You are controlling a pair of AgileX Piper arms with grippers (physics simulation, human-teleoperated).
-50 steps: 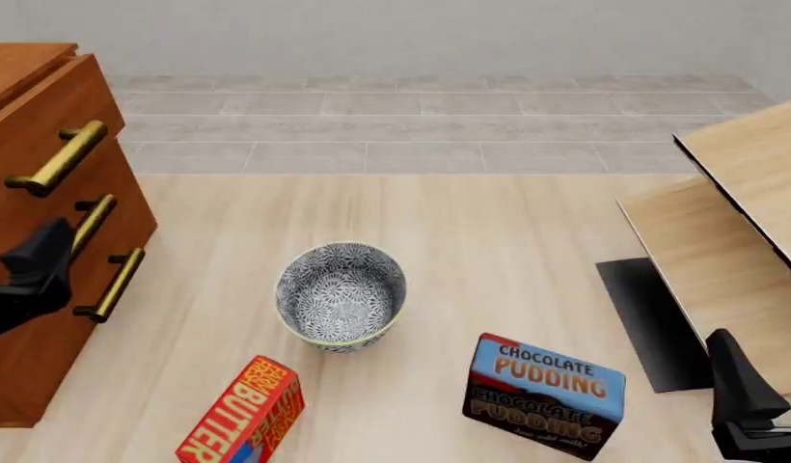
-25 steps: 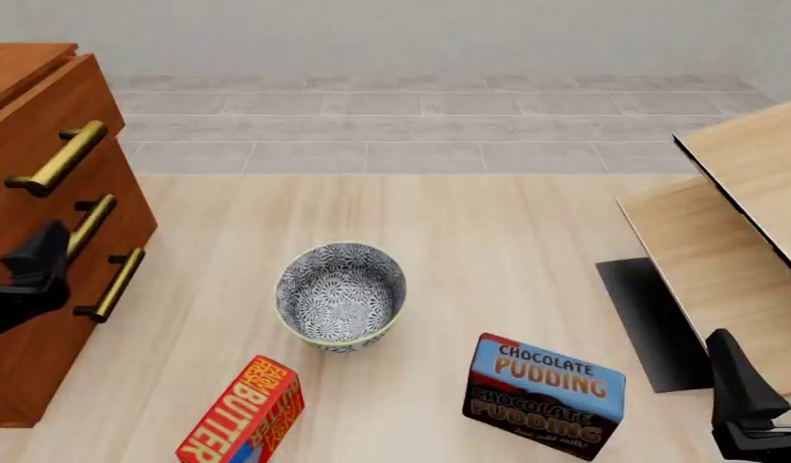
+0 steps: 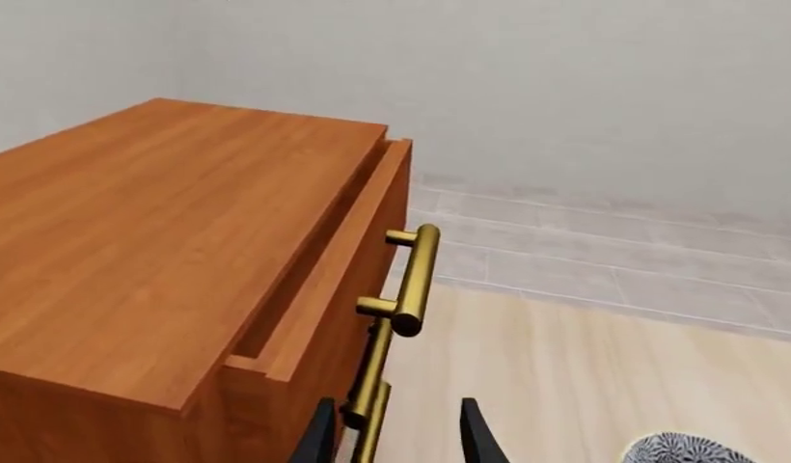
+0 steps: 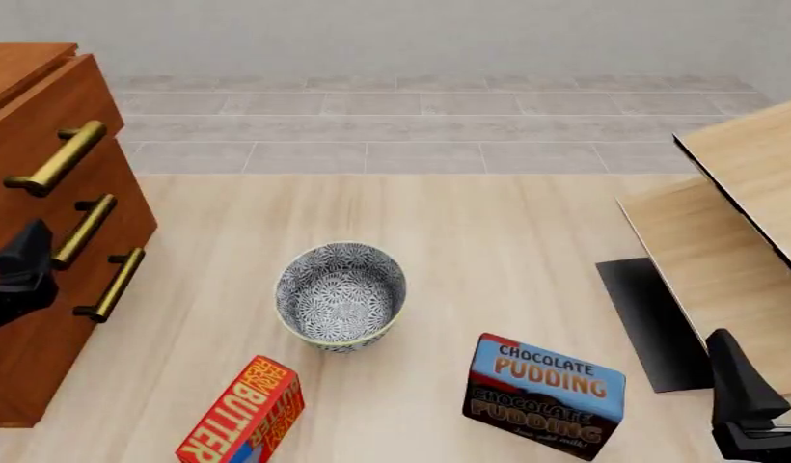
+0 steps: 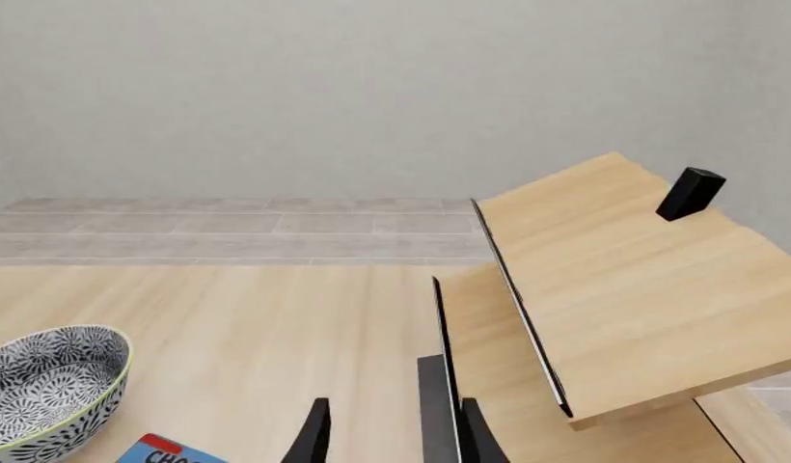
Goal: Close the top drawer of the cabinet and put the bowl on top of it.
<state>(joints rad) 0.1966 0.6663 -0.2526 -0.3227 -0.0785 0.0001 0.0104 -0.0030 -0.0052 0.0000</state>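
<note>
The reddish-brown cabinet (image 4: 36, 318) stands at the left edge of the table. Its top drawer (image 4: 74, 116) sticks out a little, and the left wrist view shows a gap behind the drawer front (image 3: 338, 260) and its brass handle (image 3: 410, 280). My left gripper (image 4: 22, 258) hovers open in front of the drawer fronts, level with the middle handle, holding nothing; its fingertips (image 3: 321, 436) flank the lower handles. The patterned bowl (image 4: 341, 293) sits upright mid-table, also seen as bowl (image 5: 48, 386). My right gripper (image 4: 746, 391) rests open at the near right, far from the bowl.
A chocolate pudding box (image 4: 544, 394) stands right of the bowl, and a butter box (image 4: 241, 415) lies near the front edge to its left. Pale light-wood furniture (image 4: 743, 212) with a dark panel fills the right side. A tiled floor lies beyond the table.
My left gripper has drifted left and slightly back from the drawer handles. The drawer, bowl and right arm have not moved.
</note>
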